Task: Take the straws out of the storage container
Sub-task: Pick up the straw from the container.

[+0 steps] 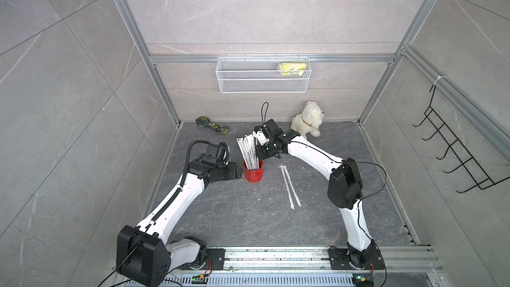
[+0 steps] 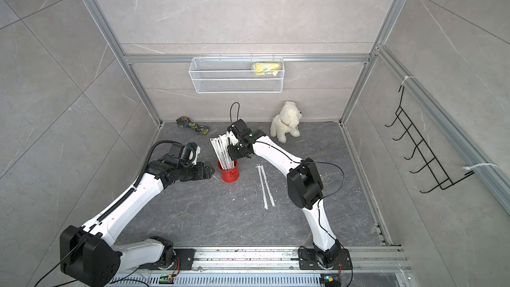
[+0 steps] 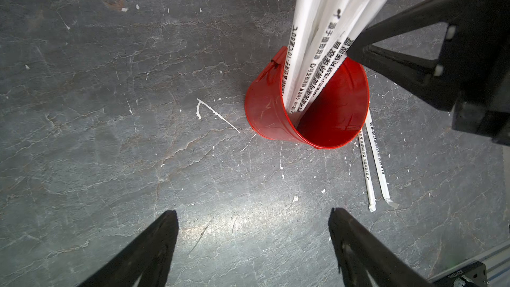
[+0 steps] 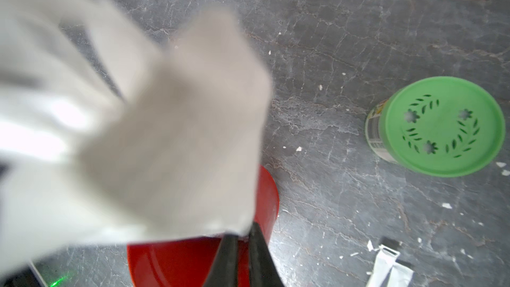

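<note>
A dark stone desk [image 1: 234, 216] sits inside grey tiled walls [image 1: 262, 9]. The left tool [image 3: 251, 212] is wide open. The right tool [image 4: 242, 231] pinches the straws [image 3: 325, 23], blurry up close.

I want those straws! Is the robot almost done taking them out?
Not yet. Done: two straws lie on the table beside the red can. In hand: the right gripper is pinched shut on part of the bunch standing in the can. Left: nearly all that bunch is inside; the left gripper is open nearby.
</note>
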`<state>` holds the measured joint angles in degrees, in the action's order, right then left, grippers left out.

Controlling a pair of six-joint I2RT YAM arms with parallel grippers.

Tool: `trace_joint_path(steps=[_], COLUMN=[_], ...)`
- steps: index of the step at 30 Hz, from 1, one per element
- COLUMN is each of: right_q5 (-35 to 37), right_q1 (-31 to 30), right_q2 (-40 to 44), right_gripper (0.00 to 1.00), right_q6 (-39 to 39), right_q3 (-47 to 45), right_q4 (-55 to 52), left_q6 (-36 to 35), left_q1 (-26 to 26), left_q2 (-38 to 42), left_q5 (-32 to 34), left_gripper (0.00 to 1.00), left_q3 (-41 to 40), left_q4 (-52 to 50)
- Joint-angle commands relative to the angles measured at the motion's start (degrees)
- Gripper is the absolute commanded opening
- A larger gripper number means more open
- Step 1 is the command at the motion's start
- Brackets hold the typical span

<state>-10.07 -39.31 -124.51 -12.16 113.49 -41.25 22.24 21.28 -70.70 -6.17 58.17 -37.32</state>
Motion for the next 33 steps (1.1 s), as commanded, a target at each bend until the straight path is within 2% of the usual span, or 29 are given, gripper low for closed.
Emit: trace_joint_path(steps=[1, 12, 33], right_q5=[0.8, 1.63, 2.43], right_q1=[-0.4, -0.37, -0.38], right_q2=[3.16, 5.98, 10.91], right_gripper=[0.12, 0.12, 0.12], right_q6=[0.69, 0.73, 1.56], right_q3=[-1.79, -4.33, -2.57], right_q4=[0.06, 0.92, -1.98], left_q6=[-1.8, -1.8, -1.85], left_q1=[0.24, 0.26, 0.26], left_q2=[0.16, 0.13, 0.31], left_q5=[-0.62, -0.72, -0.85], left_gripper=[0.9, 0.9, 0.91], left_q3=[2.37, 2.38, 2.38], left_q4=[-0.74, -0.74, -0.77])
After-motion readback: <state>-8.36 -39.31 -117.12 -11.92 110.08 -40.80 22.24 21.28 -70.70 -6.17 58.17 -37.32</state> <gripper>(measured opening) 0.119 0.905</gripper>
